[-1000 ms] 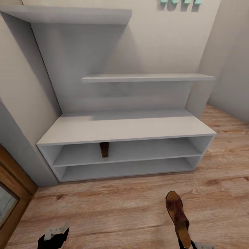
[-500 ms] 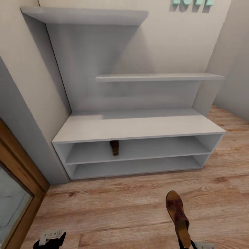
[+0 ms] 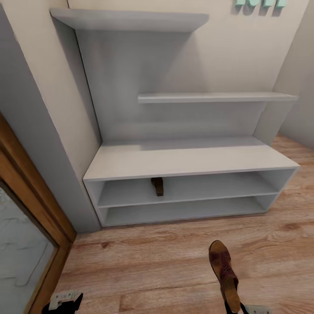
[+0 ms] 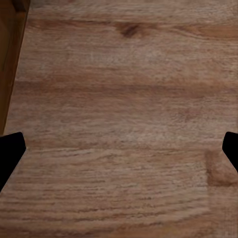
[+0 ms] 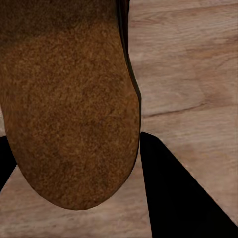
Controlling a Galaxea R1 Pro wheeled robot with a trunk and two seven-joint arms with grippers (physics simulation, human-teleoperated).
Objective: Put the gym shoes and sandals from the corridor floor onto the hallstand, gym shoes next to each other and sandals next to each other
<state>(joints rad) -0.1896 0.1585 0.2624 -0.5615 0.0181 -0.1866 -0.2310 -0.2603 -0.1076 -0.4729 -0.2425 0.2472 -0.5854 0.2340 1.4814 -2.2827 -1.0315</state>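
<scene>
a sandal (image 3: 224,272) is held out in front of the robot at the heel end by the right gripper (image 3: 237,308), toe pointing toward the rack (image 3: 192,159). in the right wrist view the tan footbed (image 5: 69,99) is seen close up with a dark finger (image 5: 173,193) pressed along its edge, so the right gripper is judged clamped on the sandal. the carried sandal is above the floor (image 3: 152,270), near the rack but not yet over it. the second sandal (image 3: 158,186) is already placed on the upper open shelf, left of centre, under the bench top. the gym shoes are not seen here.

the left gripper (image 3: 65,301) is at the lower edge of the head view near a wooden door frame (image 3: 39,209); in the left wrist view its fingertips (image 4: 10,153) are spread wide over bare planks (image 4: 119,124), nothing held.

risks from here, as judgement: the sandal is gripped only at the heel, so it could be tilted or let slip if swung fast. the shelf opening is low, so the toe could be knocked against the bench top edge or the shelf lip and pushed out of the grip. if released too far right, the pair would not end up side by side; if pushed in carelessly, the placed sandal could be shoved aside or off. the left arm could be clipped on the door frame if the base turns.
</scene>
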